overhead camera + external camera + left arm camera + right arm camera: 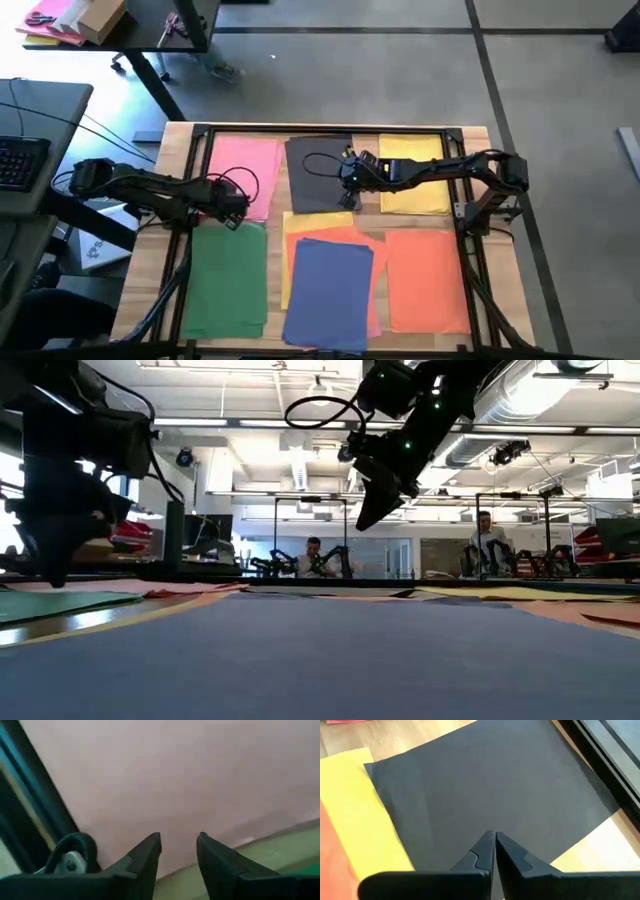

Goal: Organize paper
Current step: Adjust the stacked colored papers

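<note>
Two grippers are hovering: right gripper (pixel 494 836), jaws closed and empty, above the thin dark grey paper sheet (pixel 490 785); left gripper (pixel 179 840), jaws slightly parted, empty, over the pink paper sheet (pixel 175 775).

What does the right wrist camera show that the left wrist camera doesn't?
Only the right wrist view shows the dark grey sheet, a yellow sheet beside it, and the right gripper with fingers shut. Only the left wrist view shows the left gripper open. Both show bare wooden table.
</note>
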Robot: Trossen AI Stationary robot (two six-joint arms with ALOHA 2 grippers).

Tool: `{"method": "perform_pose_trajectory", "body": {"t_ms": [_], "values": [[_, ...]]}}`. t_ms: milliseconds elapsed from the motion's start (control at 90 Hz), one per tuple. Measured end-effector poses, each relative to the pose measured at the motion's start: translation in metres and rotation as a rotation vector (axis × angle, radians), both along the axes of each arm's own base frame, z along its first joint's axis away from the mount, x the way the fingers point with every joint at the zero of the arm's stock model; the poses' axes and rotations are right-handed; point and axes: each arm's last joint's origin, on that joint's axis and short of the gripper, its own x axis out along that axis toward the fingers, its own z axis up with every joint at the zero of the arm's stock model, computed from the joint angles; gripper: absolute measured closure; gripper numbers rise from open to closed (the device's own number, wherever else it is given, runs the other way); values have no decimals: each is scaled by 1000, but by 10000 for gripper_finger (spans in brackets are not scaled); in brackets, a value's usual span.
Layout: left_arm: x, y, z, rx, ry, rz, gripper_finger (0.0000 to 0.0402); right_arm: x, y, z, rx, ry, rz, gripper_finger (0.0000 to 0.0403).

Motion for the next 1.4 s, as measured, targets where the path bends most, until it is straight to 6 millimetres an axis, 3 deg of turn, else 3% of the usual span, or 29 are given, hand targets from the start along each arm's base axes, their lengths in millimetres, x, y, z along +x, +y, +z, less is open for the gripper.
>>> {"method": "perform_pose_trajectory", "body": {"t_ms": [200,433,689,911,1200,1400], "values": [[15,-2,17,-1,-62,-80,287,0,0,0,0,-4,0,403],[67,13,32,220,-458,-265,287,2,-3,2,-10,-35,-1,403],[99,54,10,302,-525,-254,287,2,-2,2,-5,-33,5,403],[104,79,-12,328,-476,-197,287,2,-1,2,8,-29,16,403],[108,92,-35,331,-435,-166,287,2,-1,1,9,-26,16,403],[106,98,-38,371,-385,-156,287,2,-1,1,10,-21,16,403]]}}
